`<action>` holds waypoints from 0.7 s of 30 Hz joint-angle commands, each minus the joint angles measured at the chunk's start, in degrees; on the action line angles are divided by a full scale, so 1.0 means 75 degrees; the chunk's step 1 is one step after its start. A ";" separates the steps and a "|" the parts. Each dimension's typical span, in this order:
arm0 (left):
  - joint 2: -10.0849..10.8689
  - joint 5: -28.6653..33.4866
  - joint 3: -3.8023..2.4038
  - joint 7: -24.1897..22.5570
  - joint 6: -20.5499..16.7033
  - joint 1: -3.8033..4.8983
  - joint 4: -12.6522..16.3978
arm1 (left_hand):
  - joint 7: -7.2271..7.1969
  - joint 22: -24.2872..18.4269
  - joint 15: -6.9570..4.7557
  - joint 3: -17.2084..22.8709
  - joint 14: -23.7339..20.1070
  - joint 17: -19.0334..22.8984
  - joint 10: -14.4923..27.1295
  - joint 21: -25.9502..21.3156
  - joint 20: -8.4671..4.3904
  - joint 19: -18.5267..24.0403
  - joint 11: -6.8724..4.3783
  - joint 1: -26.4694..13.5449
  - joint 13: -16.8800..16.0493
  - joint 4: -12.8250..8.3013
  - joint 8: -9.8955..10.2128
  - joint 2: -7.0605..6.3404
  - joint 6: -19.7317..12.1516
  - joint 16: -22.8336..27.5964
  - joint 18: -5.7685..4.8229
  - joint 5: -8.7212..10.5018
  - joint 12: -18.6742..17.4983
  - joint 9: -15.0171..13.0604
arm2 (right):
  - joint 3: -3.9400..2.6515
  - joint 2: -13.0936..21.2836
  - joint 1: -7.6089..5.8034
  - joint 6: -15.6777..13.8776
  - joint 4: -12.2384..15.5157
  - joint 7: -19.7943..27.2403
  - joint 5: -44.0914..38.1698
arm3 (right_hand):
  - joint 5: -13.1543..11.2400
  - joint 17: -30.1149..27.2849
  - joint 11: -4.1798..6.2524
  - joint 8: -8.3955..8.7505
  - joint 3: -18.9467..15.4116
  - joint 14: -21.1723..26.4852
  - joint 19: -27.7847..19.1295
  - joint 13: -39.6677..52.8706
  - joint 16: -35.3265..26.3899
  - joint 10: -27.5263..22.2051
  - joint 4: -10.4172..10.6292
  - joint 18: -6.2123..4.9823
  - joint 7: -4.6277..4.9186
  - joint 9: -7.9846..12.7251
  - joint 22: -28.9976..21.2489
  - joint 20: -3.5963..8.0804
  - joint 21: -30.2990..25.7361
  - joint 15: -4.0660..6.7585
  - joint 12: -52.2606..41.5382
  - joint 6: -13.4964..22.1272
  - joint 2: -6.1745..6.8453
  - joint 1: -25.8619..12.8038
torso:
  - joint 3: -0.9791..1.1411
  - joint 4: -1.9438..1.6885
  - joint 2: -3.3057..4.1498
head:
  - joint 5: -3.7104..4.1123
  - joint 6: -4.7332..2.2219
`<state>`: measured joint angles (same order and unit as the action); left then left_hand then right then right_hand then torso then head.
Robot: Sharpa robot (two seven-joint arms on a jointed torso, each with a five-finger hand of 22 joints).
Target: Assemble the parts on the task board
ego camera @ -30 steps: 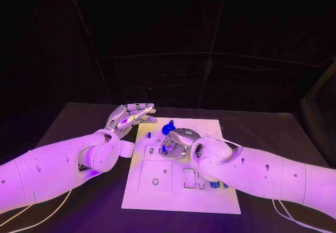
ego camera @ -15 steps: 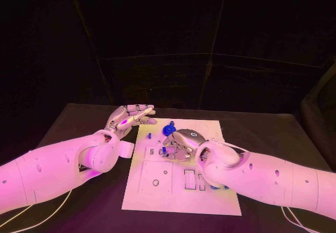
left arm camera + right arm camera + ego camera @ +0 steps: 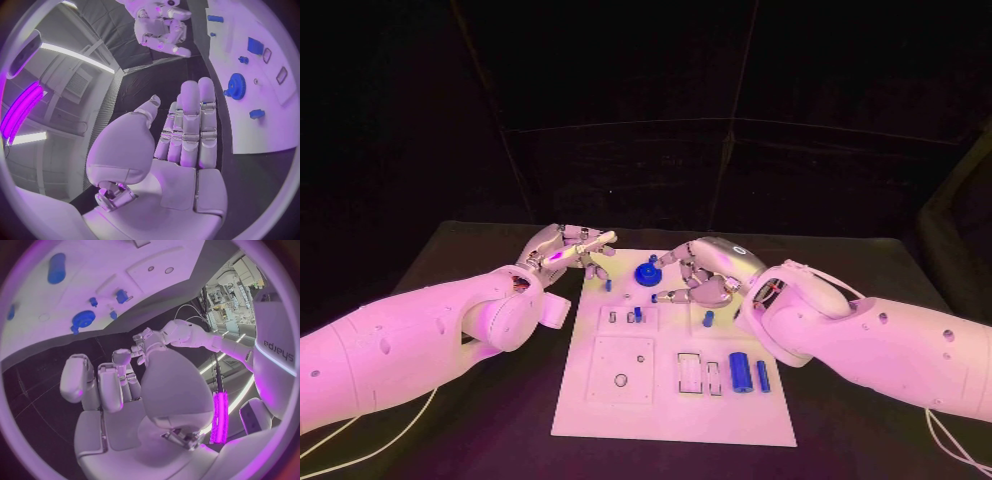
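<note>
where the white task board (image 3: 675, 400) lies mid-desk (image 3: 473, 250), a blue gear (image 3: 648, 271) stands near its far edge, with two blue cylinders (image 3: 740, 371) toward the near right. left robot hand (image 3: 564, 250): beside the board's far left corner, fingers apart, holding nothing. right robot hand (image 3: 704, 272): above the board just right of the gear, fingers curled, empty.

The flat white task board (image 3: 625, 400) looks like smooth matt plastic. Near its far edge, the round blue toothed gear (image 3: 648, 272) looks like moulded plastic, as does the blue cylinder (image 3: 738, 371) near its front edge. Around the board, the black table (image 3: 473, 250) has a dull, cloth-like surface.

The silver left hand (image 3: 564, 247) and silver right hand (image 3: 702, 272) show glossy metal-like fingers, the white arm shells (image 3: 416, 335) smooth glossy plastic.
</note>
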<state>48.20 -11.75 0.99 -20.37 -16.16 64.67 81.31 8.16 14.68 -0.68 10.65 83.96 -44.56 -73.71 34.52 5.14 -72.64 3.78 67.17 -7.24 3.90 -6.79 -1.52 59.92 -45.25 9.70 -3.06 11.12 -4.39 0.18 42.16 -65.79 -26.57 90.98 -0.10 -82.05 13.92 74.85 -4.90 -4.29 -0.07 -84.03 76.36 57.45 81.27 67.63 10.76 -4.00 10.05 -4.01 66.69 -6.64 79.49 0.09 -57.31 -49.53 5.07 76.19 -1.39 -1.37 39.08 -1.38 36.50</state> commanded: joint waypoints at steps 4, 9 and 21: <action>-0.0125 -0.2313 -0.0011 0.2927 0.0997 0.0209 -0.0172 | -0.0122 0.1621 -0.0075 -0.0450 0.0245 -0.2776 -0.0252 0.1609 -0.0100 -0.0076 -0.0070 -0.0734 -0.0855 0.0567 -0.0221 0.0127 0.0000 -0.2804 -0.0076 0.0005 0.0868 -0.0119 | -0.0045 0.0615 -0.0399 0.0225 0.0210 0.0462 0.1829 | 0.0066 -0.0111 0.0047 -0.0115 -0.0065 -0.0324 -0.0091 -0.0050 -0.0118 -0.0031 -0.0011 -0.0131 -0.0058 -0.0040 -0.0076 0.0023 -0.0069 -0.0031 0.0047 -0.0169 -0.0125 0.0177 | 0.0074 0.0014 -0.0137 | -0.0058 0.0054; -0.0389 -0.4069 -0.0006 0.4910 0.2492 0.0529 -0.0313 | -0.0208 0.3265 -0.0108 -0.1359 0.0274 -0.4368 0.0469 0.3071 -0.0113 0.0067 -0.0174 -0.0966 -0.2643 0.1202 -0.0912 0.0286 -0.0062 -0.4388 -0.0211 -0.0027 0.2883 -0.0470 | -0.0056 0.1119 -0.0619 0.0388 0.0279 0.0342 0.2519 | 0.0057 -0.0176 0.0062 -0.0144 -0.0078 -0.0310 -0.0113 -0.0067 -0.0164 -0.0023 -0.0027 -0.0140 -0.0074 -0.0046 -0.0121 0.0035 -0.0093 -0.0017 0.0048 -0.0208 -0.0160 0.0230 | 0.0103 0.0046 -0.0212 | -0.0108 0.0104; -0.1379 -0.5556 0.0713 0.6874 0.3808 0.1359 -0.0899 | -0.0606 0.6992 -0.0428 -0.2543 0.0805 -0.6059 0.0169 0.5752 -0.0356 -0.1020 -0.0561 -0.0682 -0.6577 0.1653 -0.2963 0.0692 -0.0265 -0.5966 -0.0713 0.0040 0.6967 -0.2072 | -0.0058 0.1372 -0.0739 0.0601 0.0196 0.0113 0.2838 | 0.0070 -0.0362 0.0076 -0.0170 -0.0105 -0.0266 -0.0230 -0.0255 -0.0291 -0.0132 -0.0017 -0.0182 -0.0087 -0.0048 -0.0327 0.0051 -0.0196 -0.0002 0.0225 -0.0238 -0.0210 0.0260 | 0.0189 0.0085 -0.0277 | -0.0218 0.0170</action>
<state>38.32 -48.27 6.27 24.31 7.32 74.57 75.03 3.56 66.65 -3.59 -8.20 84.05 -74.95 -72.10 77.36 2.46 -80.04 -0.53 62.03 -56.20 16.32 -28.57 3.31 58.15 -89.82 4.80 -3.09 63.02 -19.51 -0.22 52.44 -71.18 -23.39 92.45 1.30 -62.90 14.13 72.21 -4.39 -5.47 -0.51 -84.03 75.16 55.64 79.29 67.13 10.57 -4.91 9.44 -4.28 64.33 -6.25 78.21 0.09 -55.82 -50.91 3.68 77.58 -0.15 -0.74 37.15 -2.98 37.71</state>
